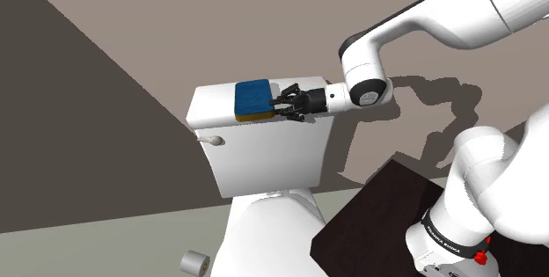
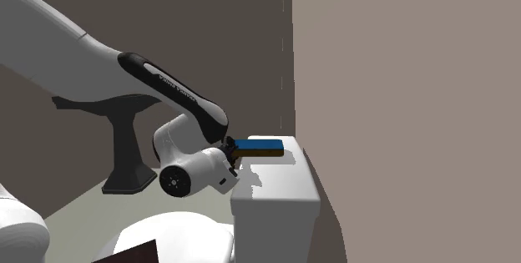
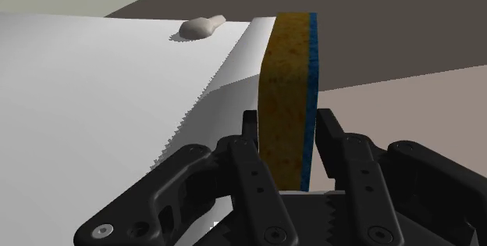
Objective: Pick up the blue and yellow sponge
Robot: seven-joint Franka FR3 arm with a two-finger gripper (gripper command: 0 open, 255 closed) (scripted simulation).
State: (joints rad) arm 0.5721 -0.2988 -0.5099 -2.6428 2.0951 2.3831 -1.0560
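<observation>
The tool (image 3: 286, 131) is clamped across the sponge (image 3: 287, 65), whose long axis runs straight ahead above the toilet tank (image 3: 101, 88).

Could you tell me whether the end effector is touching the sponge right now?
Touching. In the wrist view the end effector clasps the sponge: one finger lies on its yellow face, the other on its blue face, with no gap.

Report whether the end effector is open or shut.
Shut on the sponge: in the wrist view, the end effector clasps its yellow and blue faces between both fingers.
</observation>
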